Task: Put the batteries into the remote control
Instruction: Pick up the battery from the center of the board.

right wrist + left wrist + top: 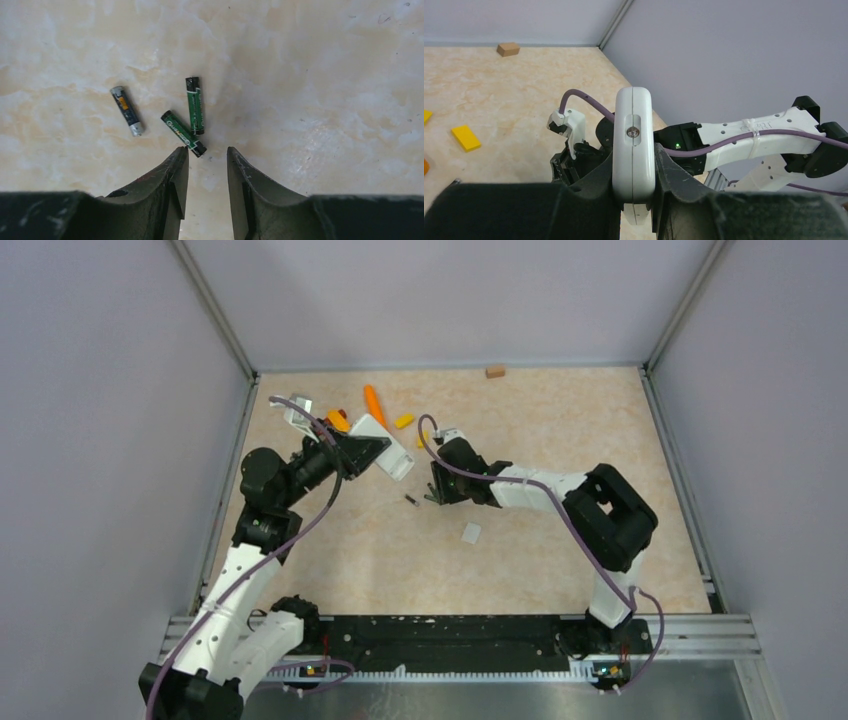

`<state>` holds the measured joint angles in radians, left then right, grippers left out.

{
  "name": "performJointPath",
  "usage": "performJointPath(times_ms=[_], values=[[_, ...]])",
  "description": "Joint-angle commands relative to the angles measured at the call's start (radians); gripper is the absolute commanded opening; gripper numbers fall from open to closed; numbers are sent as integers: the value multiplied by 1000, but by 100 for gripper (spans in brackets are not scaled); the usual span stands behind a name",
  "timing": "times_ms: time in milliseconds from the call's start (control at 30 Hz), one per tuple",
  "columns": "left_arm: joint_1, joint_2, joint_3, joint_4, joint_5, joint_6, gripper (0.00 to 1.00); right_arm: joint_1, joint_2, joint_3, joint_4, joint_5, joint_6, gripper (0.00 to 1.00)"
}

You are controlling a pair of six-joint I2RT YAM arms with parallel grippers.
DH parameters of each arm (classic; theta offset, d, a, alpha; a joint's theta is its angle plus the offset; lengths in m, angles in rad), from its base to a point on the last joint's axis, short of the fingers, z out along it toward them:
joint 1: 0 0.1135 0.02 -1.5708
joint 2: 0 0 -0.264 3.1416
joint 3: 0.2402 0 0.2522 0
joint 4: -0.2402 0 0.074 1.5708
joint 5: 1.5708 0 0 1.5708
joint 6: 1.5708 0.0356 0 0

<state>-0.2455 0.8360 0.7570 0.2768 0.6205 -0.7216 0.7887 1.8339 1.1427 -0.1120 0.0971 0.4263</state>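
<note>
well, three batteries (pixel 182 134) loose on table (pixel 325 100)

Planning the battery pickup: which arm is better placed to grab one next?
Right. The right hand is low over the table, jaws apart, right beside the nearest of three batteries. The left hand is shut on the remote.

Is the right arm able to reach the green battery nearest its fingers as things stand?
Probably yes. The right gripper hangs with its jaws apart, and the nearest green battery lies just ahead of it with nothing between. The other green battery lies close beside it and may crowd the grasp.
</note>
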Motion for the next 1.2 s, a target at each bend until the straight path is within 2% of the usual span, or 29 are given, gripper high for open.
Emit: performJointPath(times_ms=[0, 400, 600, 700, 900, 1167], values=[[-1, -2, 27, -12, -78, 25, 0, 13, 38, 81, -21, 62, -71, 37], [-1, -9, 34, -55, -146, 32, 0, 15, 98, 95, 56, 35, -79, 41], [-1, -54, 31, -117, -290, 49, 0, 35, 169, 169, -8, 118, -118, 41], [-1, -83, 21, -134, -350, 60, 0, 45, 182, 180, -29, 162, -122, 37], [-1, -89, 22, -151, -371, 63, 0, 46, 172, 172, -49, 218, -103, 19], [-1, -86, 26, -158, -369, 62, 0, 46, 173, 178, -45, 240, -74, 14]])
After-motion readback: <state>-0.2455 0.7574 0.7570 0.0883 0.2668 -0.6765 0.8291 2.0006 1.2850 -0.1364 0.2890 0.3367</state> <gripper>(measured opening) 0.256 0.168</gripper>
